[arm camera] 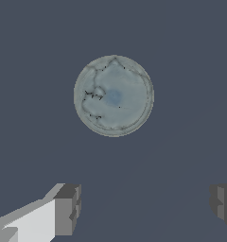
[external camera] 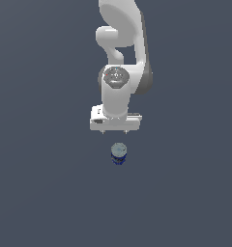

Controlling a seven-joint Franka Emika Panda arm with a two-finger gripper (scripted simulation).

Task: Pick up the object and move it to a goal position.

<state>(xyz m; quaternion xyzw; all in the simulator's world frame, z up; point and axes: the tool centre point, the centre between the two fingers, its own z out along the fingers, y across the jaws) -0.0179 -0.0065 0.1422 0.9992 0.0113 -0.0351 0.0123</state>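
Note:
The object (external camera: pixel 119 154) is a small upright can with a pale grey-silver round top and a dark blue side. It stands on the dark grey floor just in front of the white arm in the exterior view. In the wrist view I look straight down on its round top (arm camera: pixel 114 96). My gripper (external camera: pixel 115 130) hangs above and a little behind the can, apart from it. In the wrist view the gripper (arm camera: pixel 146 205) is open, with its two grey fingertips (arm camera: pixel 68 208) wide apart and nothing between them. The can lies outside the gap between the fingers.
The white arm (external camera: pixel 122 58) rises behind the gripper toward the top of the exterior view. A plain dark grey floor (external camera: pixel 40 193) surrounds the can. No goal marker shows.

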